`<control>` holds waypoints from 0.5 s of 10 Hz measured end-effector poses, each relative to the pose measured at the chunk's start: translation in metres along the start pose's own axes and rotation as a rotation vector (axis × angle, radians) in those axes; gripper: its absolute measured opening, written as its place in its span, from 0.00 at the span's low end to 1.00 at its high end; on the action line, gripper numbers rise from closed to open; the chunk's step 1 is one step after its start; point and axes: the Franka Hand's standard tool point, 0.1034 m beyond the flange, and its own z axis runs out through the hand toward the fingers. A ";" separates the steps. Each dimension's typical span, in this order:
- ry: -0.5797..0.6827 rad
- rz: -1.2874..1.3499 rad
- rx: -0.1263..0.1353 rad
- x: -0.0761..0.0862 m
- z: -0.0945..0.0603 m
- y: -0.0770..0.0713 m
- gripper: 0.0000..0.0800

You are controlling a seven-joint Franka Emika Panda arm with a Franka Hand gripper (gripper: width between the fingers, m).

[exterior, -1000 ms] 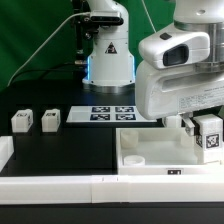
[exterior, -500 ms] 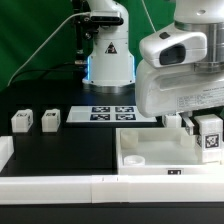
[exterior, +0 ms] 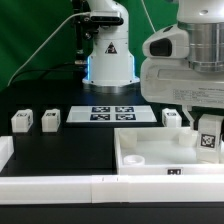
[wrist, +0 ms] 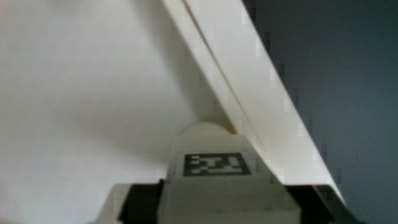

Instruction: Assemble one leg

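at the bottom of the exterior view runs a white rail [exterior: 100,185], and just behind it, lower right of the frame, sits the large white tabletop [exterior: 150,155] with its raised rim and a round corner hole. at the right edge, over the tabletop's right side, the gripper [exterior: 207,128] is clamped on the leg [exterior: 209,140], whose black-and-white marker faces the camera. the wrist view shows this same leg [wrist: 217,160] between the dark fingers [wrist: 146,205], with the tabletop's white surface and rim beyond. another leg [exterior: 171,118] stands just behind the tabletop's far rim. at mid left, two more legs [exterior: 22,121] and [exterior: 50,119] stand side by side on the black table [exterior: 60,150]. farther back, centre, lies the marker board [exterior: 110,113], then the arm's base [exterior: 108,55].
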 end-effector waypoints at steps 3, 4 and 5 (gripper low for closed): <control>-0.005 0.344 0.011 -0.002 0.001 -0.003 0.37; -0.003 0.426 0.017 -0.001 0.001 -0.004 0.37; -0.004 0.553 0.035 -0.001 0.002 -0.005 0.37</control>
